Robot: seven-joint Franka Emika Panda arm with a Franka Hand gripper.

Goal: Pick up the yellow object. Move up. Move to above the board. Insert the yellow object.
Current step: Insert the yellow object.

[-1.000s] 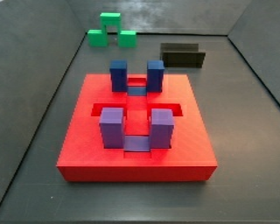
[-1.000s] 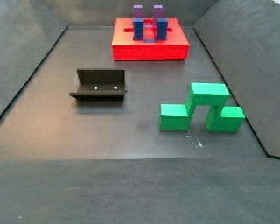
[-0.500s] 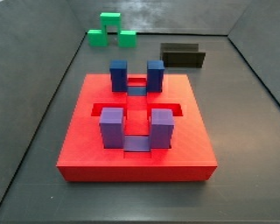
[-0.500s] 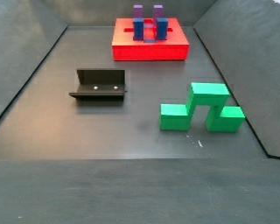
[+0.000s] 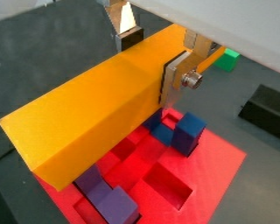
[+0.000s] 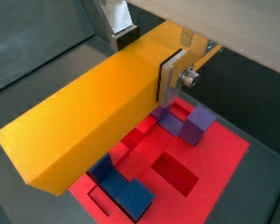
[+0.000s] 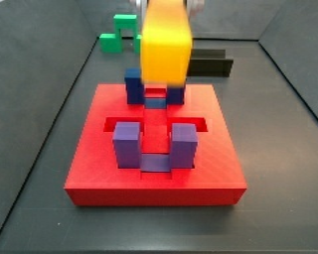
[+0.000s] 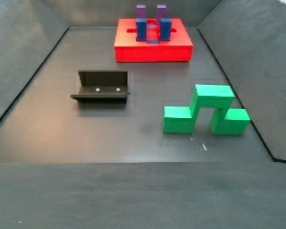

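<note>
- While the fingers (image 5: 152, 54) hang above the board (image 5: 219, 166), they are clamped on the yellow object (image 5: 95, 109), one silver plate flat against each long side of it, as both wrist views show (image 6: 145, 51).
- That long yellow-orange bar (image 6: 90, 114) is held up in the air, clear of the board (image 6: 206, 153), which lies directly beneath it.
- From a side view the bar (image 7: 166, 45) hangs over the far half of the red slab (image 7: 155, 174), hiding part of the blue posts (image 7: 134, 84) behind it.
- Nearer that camera, two purple posts (image 7: 127, 145) stand upright on the slab, with recessed slots between and around the posts.
- Another side view shows the board (image 8: 154, 47) at the far end of the dark counter (image 8: 110, 134); the bar and fingers do not appear in it.
- A dark L-shaped fixture (image 8: 101, 88) stands on the counter, well apart from the board.
- Green blocks (image 8: 206, 109) sit grouped on the counter, to the side of the fixture, apart from it.
- Both also show in the former side view, beyond the board: the green blocks (image 7: 122, 33) and the fixture (image 7: 213, 63).
</note>
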